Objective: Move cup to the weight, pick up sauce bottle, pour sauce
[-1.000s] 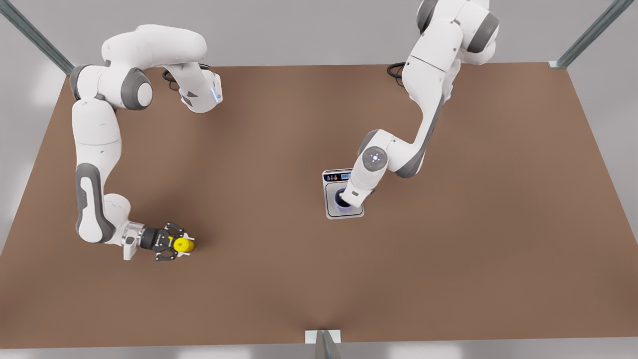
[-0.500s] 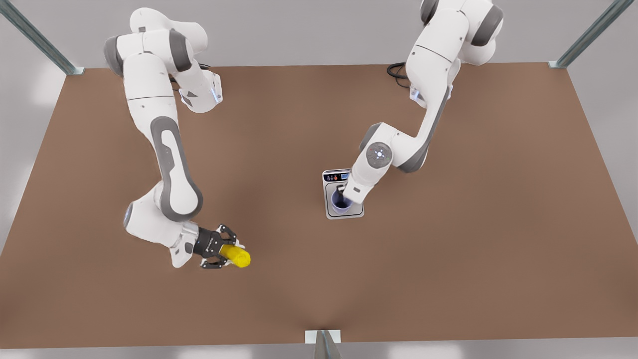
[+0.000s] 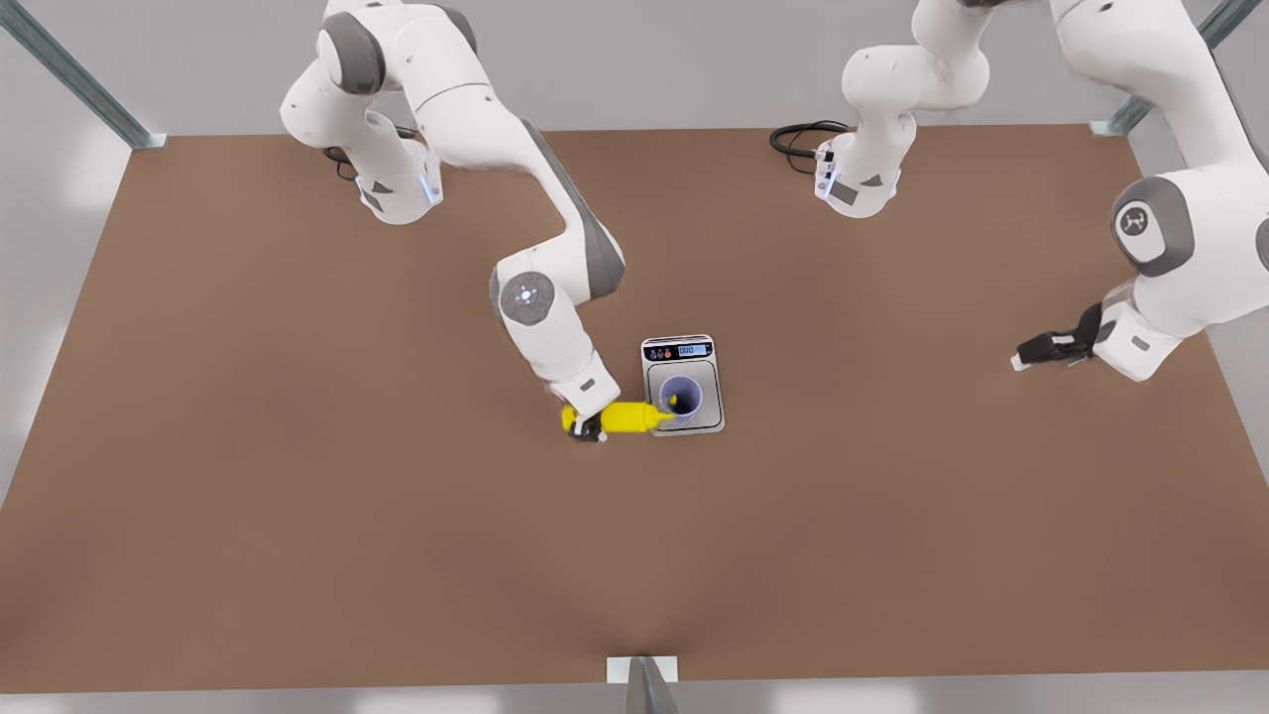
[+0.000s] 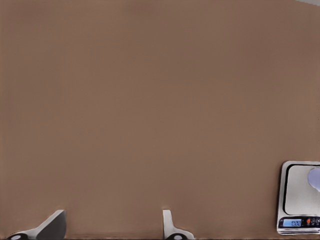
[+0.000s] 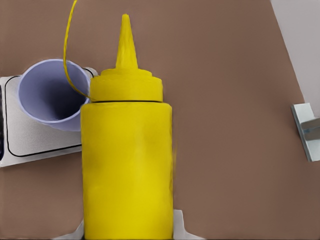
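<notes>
**Brown surface, one scale near its middle**

The surface (image 3: 297,516) is a plain brown board with metal posts at its corners. Directly on it lies the weight (image 3: 683,385), a flat silver-grey scale a little toward the front view's right of centre, its dark display strip at the far end. The cup (image 3: 681,397) stands upright on the weight's plate, not on the board itself. Both arm bases and a coiled black cable (image 3: 796,141) sit at the far edge.
</notes>
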Robot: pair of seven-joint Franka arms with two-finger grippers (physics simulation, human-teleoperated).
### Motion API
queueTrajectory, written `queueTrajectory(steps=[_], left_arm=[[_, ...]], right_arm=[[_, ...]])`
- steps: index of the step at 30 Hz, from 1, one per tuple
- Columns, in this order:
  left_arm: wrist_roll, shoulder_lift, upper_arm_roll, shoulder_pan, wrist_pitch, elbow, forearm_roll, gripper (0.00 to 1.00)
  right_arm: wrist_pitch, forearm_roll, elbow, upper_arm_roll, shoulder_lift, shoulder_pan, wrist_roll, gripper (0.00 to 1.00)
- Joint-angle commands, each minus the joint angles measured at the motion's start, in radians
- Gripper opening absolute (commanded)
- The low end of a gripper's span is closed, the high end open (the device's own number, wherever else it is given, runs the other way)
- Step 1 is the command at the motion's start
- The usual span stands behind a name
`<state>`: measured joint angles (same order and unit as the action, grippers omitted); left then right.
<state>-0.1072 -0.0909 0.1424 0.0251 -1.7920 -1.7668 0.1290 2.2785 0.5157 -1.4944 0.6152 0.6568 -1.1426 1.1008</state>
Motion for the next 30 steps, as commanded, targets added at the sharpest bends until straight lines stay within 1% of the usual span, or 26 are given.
queueTrajectory(steps=[1, 2, 3, 8, 9, 17, 23, 26, 28, 30], left_arm=[[0.0, -0.015, -0.007, -0.017, 0.005, 0.013, -0.068, 1.0], [0.001, -0.023, -0.014, -0.021, 0.011, 0.047, -0.068, 1.0], [0.003, -0.012, -0.015, -0.024, 0.017, 0.052, -0.069, 1.0], [-0.009, 0.002, -0.015, -0.024, 0.06, 0.055, -0.068, 1.0], [-0.003, 0.0, -0.015, -0.024, 0.062, 0.064, -0.066, 1.0], [-0.006, -0.01, -0.015, -0.024, 0.072, 0.082, -0.054, 1.0], [0.003, -0.012, -0.02, -0.037, 0.088, 0.099, -0.066, 1.0], [0.008, -0.044, -0.023, -0.065, 0.089, 0.132, -0.089, 1.0], [-0.006, -0.064, -0.023, -0.07, 0.118, 0.196, -0.107, 1.0], [-0.008, -0.064, -0.023, -0.079, 0.118, 0.205, -0.111, 1.0]], right_arm=[[-0.002, -0.049, 0.002, -0.002, 0.0, -0.011, -0.007, 0.53], [-0.004, -0.179, 0.005, -0.011, -0.005, -0.023, -0.106, 0.53], [-0.002, -0.387, 0.002, -0.083, -0.028, -0.02, -0.235, 0.53], [-0.021, -0.566, -0.001, -0.101, -0.023, -0.048, -0.344, 0.53], [-0.021, -0.621, -0.003, -0.118, -0.02, -0.049, -0.38, 0.53], [-0.053, -0.776, -0.006, -0.152, 0.02, -0.06, -0.378, 0.53], [-0.056, -0.796, -0.021, -0.158, 0.026, -0.06, -0.378, 0.53], [-0.057, -0.796, -0.021, -0.158, 0.026, -0.06, -0.377, 0.53], [-0.07, -0.796, -0.02, -0.158, 0.026, -0.057, -0.375, 0.53], [-0.083, -0.793, -0.012, -0.157, 0.015, -0.048, -0.364, 0.53]])
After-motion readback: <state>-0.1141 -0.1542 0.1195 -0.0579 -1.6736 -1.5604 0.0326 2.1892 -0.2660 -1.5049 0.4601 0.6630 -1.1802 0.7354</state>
